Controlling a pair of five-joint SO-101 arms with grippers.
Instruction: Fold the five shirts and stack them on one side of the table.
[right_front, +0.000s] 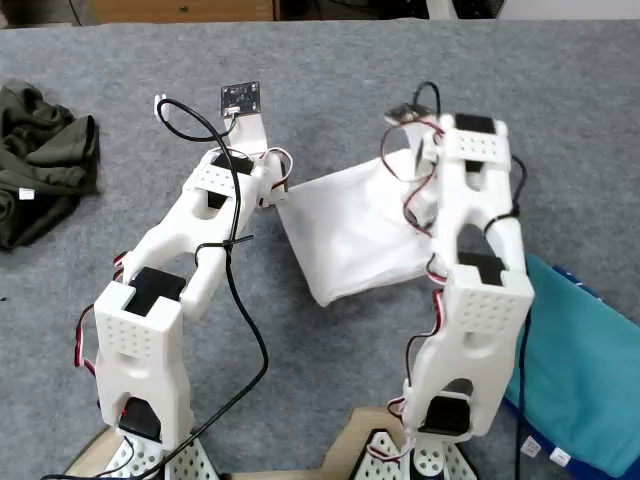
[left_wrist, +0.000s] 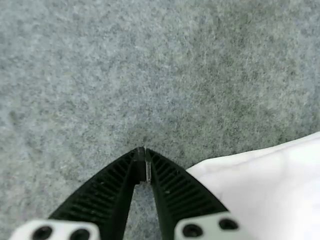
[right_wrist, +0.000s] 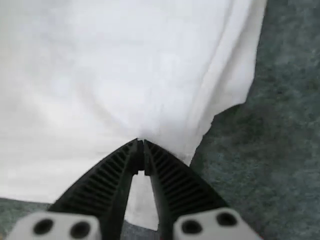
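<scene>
the white shirt (right_front: 345, 230) lies in the middle of the high view, between the two arms on the grey table (right_front: 560, 120). it is drawn into a rough, slanted rectangle whose edges are not yet squared, so i judge its fold under way, not finished.

the left gripper (right_front: 272, 192) sits at the shirt's upper left corner. in the left wrist view its claw (left_wrist: 144, 162) is clenched on nothing, tips down on the bare grey cover with the white cloth (left_wrist: 270, 180) just beside it, not between the jaws.

the right gripper (right_wrist: 141, 145) is over the white shirt (right_wrist: 125, 65) near its edge. it is clenched too, and creases in the cloth run into its tips — so it seems to be pinching a fold of the shirt.

as for the rest of the job, a dark green shirt (right_front: 40, 160) lies crumpled at the upper left of the high view, well apart from the arms and clearly unfolded. a teal shirt (right_front: 580, 370) lies smooth at the lower right, which may be the start of the stack, though whether it is properly folded cannot be told. three shirts can be counted here, so by my reading most of the task is left: finish the white one, stack it, then do the green one and any others.
</scene>
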